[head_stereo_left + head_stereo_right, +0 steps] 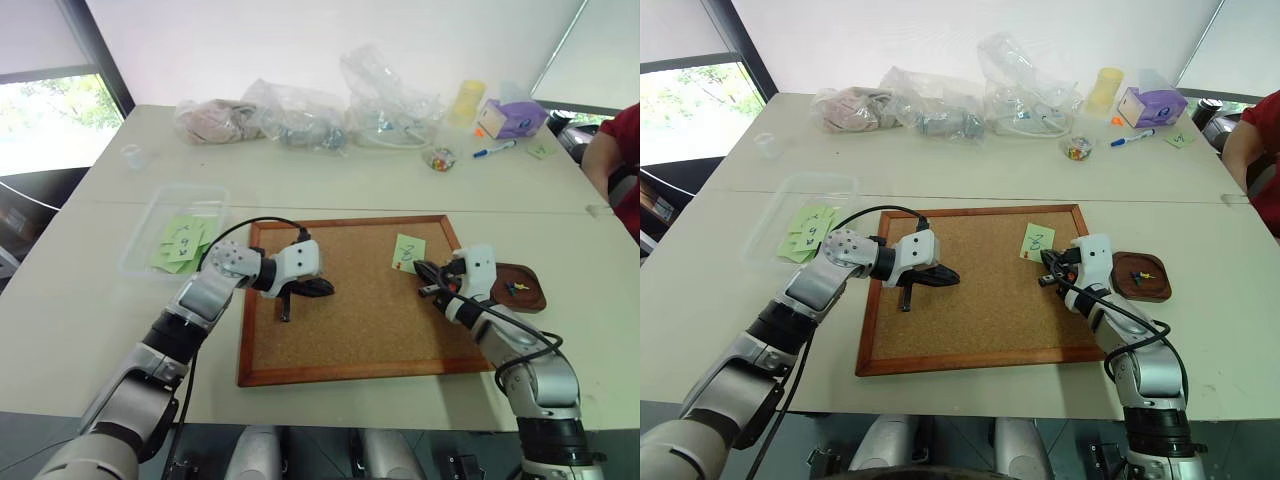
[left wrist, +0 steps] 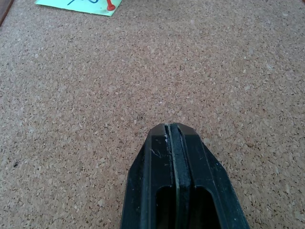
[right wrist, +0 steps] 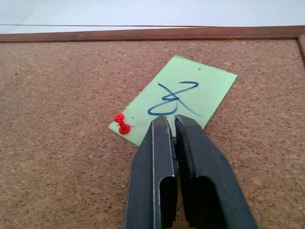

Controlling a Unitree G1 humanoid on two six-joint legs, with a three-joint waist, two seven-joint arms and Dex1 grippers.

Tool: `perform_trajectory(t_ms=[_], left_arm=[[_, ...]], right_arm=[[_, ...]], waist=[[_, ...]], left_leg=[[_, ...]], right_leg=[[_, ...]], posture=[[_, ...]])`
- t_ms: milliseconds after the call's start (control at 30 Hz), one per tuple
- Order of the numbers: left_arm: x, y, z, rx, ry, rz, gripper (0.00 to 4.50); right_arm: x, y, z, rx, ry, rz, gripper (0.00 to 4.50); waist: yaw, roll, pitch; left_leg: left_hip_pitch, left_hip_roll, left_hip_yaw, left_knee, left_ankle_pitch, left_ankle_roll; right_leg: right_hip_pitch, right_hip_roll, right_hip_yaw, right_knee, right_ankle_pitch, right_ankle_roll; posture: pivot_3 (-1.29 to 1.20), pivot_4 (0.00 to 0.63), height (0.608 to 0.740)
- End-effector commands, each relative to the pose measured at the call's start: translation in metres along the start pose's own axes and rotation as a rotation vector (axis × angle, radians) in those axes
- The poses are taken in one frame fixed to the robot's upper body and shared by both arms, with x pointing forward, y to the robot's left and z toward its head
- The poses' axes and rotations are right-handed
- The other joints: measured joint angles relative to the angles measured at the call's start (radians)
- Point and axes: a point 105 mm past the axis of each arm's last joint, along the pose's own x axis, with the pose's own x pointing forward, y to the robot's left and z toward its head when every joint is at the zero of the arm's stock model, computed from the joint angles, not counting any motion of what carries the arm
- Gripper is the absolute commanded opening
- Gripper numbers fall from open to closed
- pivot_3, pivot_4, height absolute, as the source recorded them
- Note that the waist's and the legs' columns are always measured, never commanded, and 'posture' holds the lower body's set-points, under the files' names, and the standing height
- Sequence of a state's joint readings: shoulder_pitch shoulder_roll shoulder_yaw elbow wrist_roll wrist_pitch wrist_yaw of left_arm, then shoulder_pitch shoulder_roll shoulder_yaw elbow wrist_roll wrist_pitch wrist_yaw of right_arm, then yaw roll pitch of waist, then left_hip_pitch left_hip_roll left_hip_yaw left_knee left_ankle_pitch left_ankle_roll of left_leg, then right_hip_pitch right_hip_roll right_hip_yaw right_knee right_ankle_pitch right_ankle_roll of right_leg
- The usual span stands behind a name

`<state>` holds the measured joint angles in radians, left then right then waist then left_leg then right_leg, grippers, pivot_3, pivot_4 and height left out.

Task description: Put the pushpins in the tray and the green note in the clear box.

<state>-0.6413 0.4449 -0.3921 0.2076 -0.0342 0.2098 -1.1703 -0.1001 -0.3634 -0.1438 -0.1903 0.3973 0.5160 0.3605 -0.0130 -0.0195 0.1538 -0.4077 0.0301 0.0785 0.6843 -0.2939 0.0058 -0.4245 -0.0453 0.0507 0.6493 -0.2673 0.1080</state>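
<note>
In the left eye view, the cork board [image 1: 350, 300] is seen on the counter [image 1: 100, 300]. The green note [image 1: 408, 252] lies at the board's far right corner. The tray [image 1: 535, 288] sits just beside the board's right edge with pushpins [image 1: 515, 288] inside; the clear box [image 1: 150, 215] stands off the board's left side. In the left wrist view, the left pincer [image 2: 174, 131] is pressed shut, empty, above the cork. In the right wrist view, the right pincer [image 3: 170, 123] is closed at the note's edge; whether anything is gripped cannot be told. A red pushpin [image 3: 122, 123] stands in the note's corner.
</note>
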Motion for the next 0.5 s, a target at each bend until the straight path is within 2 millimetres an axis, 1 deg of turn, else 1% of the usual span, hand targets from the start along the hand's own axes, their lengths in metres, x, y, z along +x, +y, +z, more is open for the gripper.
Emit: perform_trajectory(t_ms=[33, 133, 233, 367, 500], left_arm=[[-0.001, 0.001, 0.006, 0.019, -0.014, 0.001, 0.00], [-0.001, 0.002, 0.006, 0.033, -0.010, 0.000, 0.00], [-0.001, 0.003, 0.004, 0.045, 0.002, 0.000, 0.00], [-0.001, 0.003, 0.004, 0.047, 0.003, -0.004, 0.00], [0.001, 0.001, 0.003, 0.045, 0.004, -0.015, 0.00]], right_arm=[[-0.004, -0.002, 0.008, 0.002, -0.041, -0.015, 0.04], [-0.007, -0.003, 0.013, -0.001, -0.075, -0.031, 0.04], [-0.012, -0.007, 0.025, -0.015, -0.149, -0.062, 0.04], [-0.019, -0.008, 0.034, -0.028, -0.216, -0.084, 0.04], [-0.022, -0.009, 0.039, -0.026, -0.252, -0.096, 0.04]], waist=[[0.000, 0.000, 0.000], [0.001, 0.000, 0.000], [0.001, 0.000, 0.000], [0.002, 0.000, 0.000], [0.001, 0.000, 0.000]], left_leg=[[0.000, 0.000, 0.000, 0.000, 0.000, 0.000], [0.000, 0.000, 0.000, 0.000, 0.000, 0.000], [0.000, 0.000, 0.000, 0.000, 0.000, 0.000], [0.000, 0.000, 0.000, 0.000, 0.000, 0.000], [0.000, 0.000, 0.000, 0.000, 0.000, 0.000]], right_leg=[[0.000, 0.000, 0.000, 0.000, 0.000, 0.000], [0.000, 0.000, 0.000, 0.000, 0.000, 0.000], [0.000, 0.000, 0.000, 0.000, 0.000, 0.000], [0.000, 0.000, 0.000, 0.000, 0.000, 0.000], [0.000, 0.000, 0.000, 0.000, 0.000, 0.000]], posture=[[0.00, 0.150, 0.737], [0.00, 0.150, 0.737], [0.00, 0.150, 0.737], [0.00, 0.150, 0.737], [0.00, 0.150, 0.737]])
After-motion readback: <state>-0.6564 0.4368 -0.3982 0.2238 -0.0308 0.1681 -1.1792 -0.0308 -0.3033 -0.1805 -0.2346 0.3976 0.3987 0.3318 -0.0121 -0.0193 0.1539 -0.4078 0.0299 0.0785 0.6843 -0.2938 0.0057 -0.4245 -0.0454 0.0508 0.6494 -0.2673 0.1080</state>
